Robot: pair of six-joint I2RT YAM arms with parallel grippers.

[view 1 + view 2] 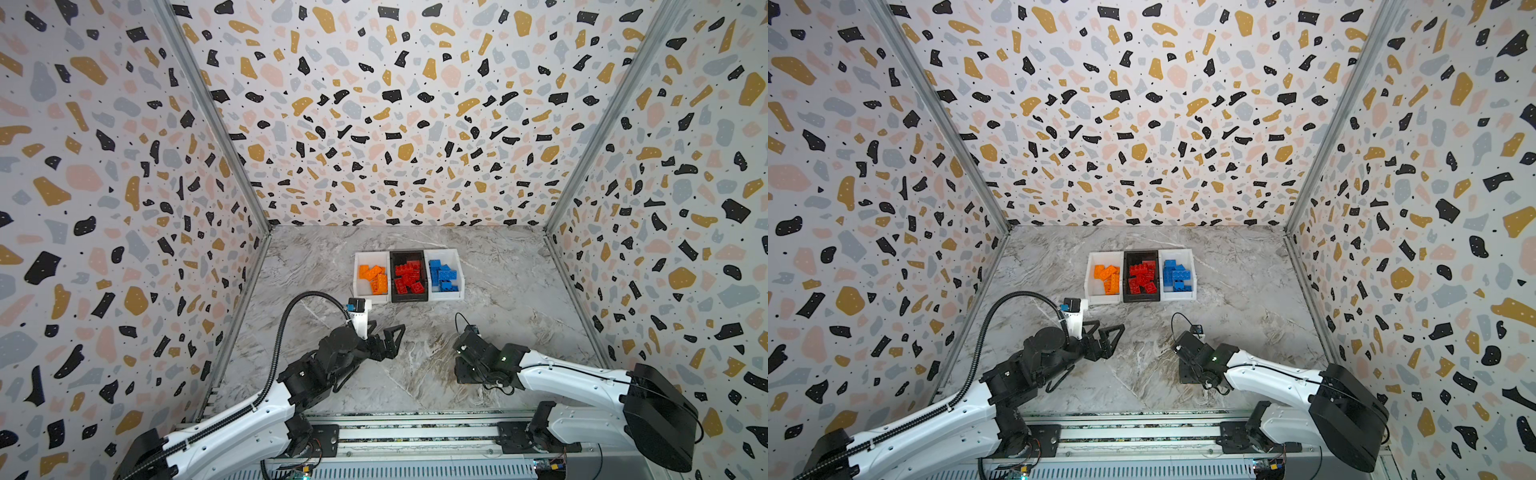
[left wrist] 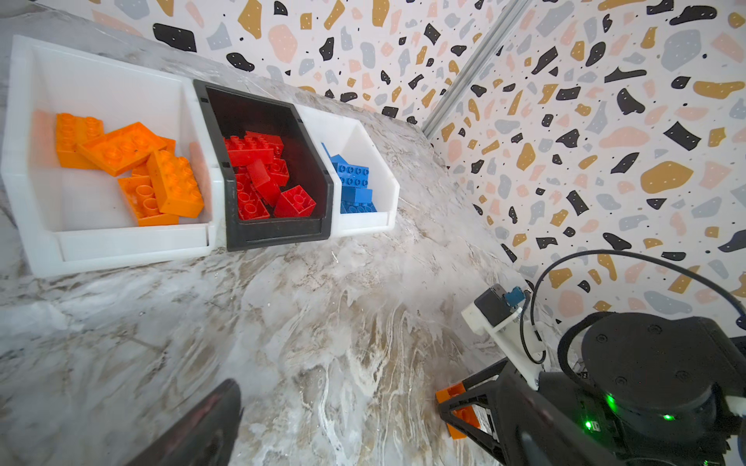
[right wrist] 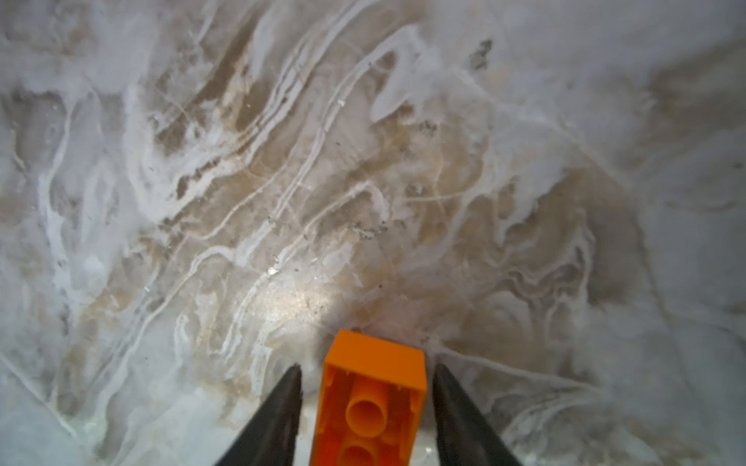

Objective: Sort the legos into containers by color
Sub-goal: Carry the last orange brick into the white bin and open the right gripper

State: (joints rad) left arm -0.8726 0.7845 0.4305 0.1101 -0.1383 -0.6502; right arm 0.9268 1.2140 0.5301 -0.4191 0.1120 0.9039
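the right pincer (image 3: pixel 367 368) is hiding under its own wrist in both top views, so its tips are not showing there, and the right wrist view is cutting off the near end of the brick (image 3: pixel 375 357). that pincer is standing slightly spread, its two fingers (image 3: pixel 278 407) flanking the orange brick with a thin gap showing on each side, not pinching it. the brick is sitting at 4 o'clock from the middle of the table (image 1: pixel 519 291), hollow underside facing the wrist camera. the left pincer (image 1: pixel 387 329) is hanging spread wide and holding nothing, just at 8 o'clock of the middle; its wrist view is showing both fingers. at 12 o'clock three bins are sitting side by side, touching: the left bin (image 1: pixel 356 286) holding orange legos (image 1: pixel 374 278), the black bin (image 1: pixel 409 252) red legos (image 1: pixel 409 276), the right bin (image 1: pixel 459 274) blue legos (image 1: pixel 442 276).
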